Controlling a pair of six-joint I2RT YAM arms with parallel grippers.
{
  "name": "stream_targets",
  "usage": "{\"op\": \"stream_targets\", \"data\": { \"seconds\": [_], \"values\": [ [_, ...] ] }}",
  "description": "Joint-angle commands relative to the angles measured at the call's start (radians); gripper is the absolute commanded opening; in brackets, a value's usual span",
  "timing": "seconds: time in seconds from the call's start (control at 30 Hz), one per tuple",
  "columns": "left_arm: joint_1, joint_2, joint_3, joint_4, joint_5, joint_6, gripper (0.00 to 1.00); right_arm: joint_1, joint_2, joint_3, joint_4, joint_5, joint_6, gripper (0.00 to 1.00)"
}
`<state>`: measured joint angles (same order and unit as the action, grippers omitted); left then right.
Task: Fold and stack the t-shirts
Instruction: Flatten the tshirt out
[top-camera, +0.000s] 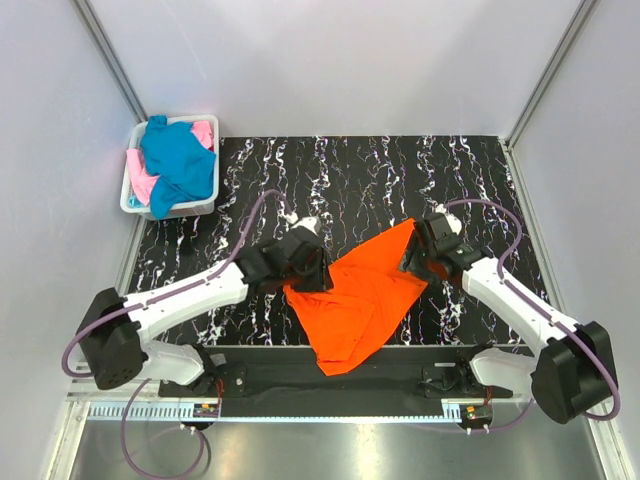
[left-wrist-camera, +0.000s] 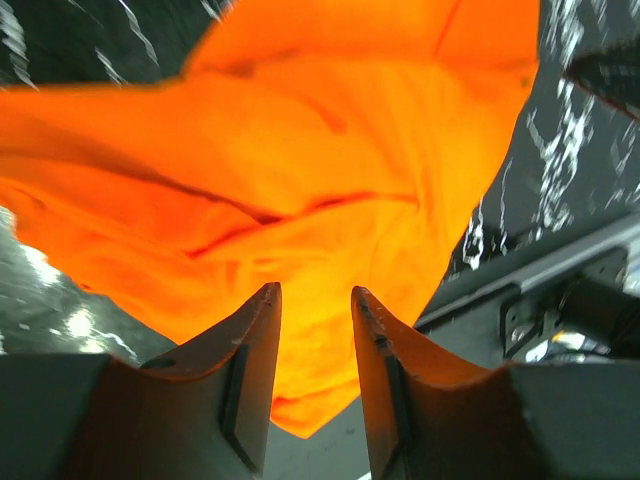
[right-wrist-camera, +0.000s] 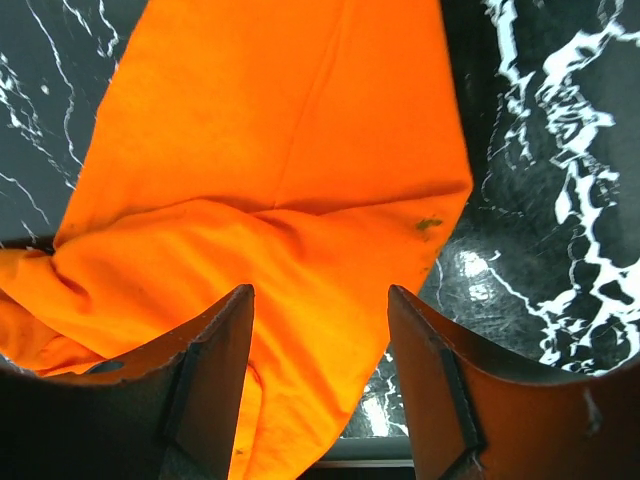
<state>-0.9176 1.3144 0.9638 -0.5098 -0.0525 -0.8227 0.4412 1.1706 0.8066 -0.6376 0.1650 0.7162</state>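
Observation:
The bright orange t-shirt (top-camera: 360, 300) lies rumpled and spread on the black marbled table, its near end hanging over the front edge. My left gripper (top-camera: 305, 270) hovers at its left corner, jaws open, with cloth showing beyond the gap in the left wrist view (left-wrist-camera: 315, 295). My right gripper (top-camera: 415, 258) hovers at its upper right corner, jaws open over the cloth (right-wrist-camera: 320, 295). Neither holds the shirt (left-wrist-camera: 300, 150) (right-wrist-camera: 280, 130). The teal-blue t-shirt (top-camera: 178, 160) and the pink t-shirt (top-camera: 204, 133) lie crumpled in the basket.
The white plastic basket (top-camera: 172, 210) stands at the far left corner of the table. The black rail (top-camera: 400, 375) with the arm bases runs along the near edge. Grey walls close in the left, right and back.

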Motion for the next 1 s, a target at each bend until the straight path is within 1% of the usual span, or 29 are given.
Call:
{"op": "stream_targets", "data": {
  "seconds": [0.0, 0.03, 0.17, 0.27, 0.3, 0.33, 0.43, 0.6, 0.8, 0.83, 0.93, 0.97],
  "values": [
    [-0.061, 0.029, 0.012, 0.022, 0.002, -0.044, 0.39, 0.030, 0.015, 0.006, 0.027, 0.034, 0.043, 0.63],
    [-0.087, 0.039, 0.016, 0.024, -0.004, -0.049, 0.40, 0.031, 0.018, 0.008, 0.029, 0.042, 0.043, 0.63],
    [-0.131, 0.115, 0.049, 0.024, 0.002, -0.062, 0.40, 0.039, 0.041, 0.008, 0.029, 0.062, 0.063, 0.63],
    [-0.156, 0.201, 0.111, 0.040, 0.019, -0.044, 0.38, 0.042, 0.047, 0.005, 0.027, 0.090, 0.086, 0.63],
    [-0.164, 0.219, 0.154, 0.048, 0.020, -0.029, 0.38, 0.041, 0.040, 0.005, 0.027, 0.097, 0.092, 0.62],
    [-0.168, 0.261, 0.176, 0.050, 0.023, -0.021, 0.38, 0.040, 0.035, 0.000, 0.027, 0.119, 0.098, 0.63],
    [-0.176, 0.314, 0.240, 0.066, 0.029, -0.007, 0.38, 0.040, 0.015, 0.002, 0.023, 0.163, 0.117, 0.64],
    [-0.176, 0.374, 0.303, 0.082, 0.023, -0.003, 0.38, 0.040, 0.027, 0.029, 0.009, 0.177, 0.111, 0.65],
    [-0.176, 0.460, 0.334, 0.080, 0.046, -0.019, 0.38, 0.039, 0.032, 0.037, -0.016, 0.186, 0.114, 0.65],
    [-0.178, 0.468, 0.334, 0.082, 0.071, -0.021, 0.38, 0.040, 0.026, 0.034, -0.019, 0.191, 0.115, 0.65],
    [-0.179, 0.491, 0.331, 0.079, 0.059, -0.026, 0.39, 0.039, 0.006, 0.025, -0.022, 0.194, 0.120, 0.66],
    [-0.181, 0.493, 0.325, 0.079, 0.056, -0.027, 0.41, 0.039, 0.003, 0.025, -0.022, 0.195, 0.118, 0.66]
  ]
}}
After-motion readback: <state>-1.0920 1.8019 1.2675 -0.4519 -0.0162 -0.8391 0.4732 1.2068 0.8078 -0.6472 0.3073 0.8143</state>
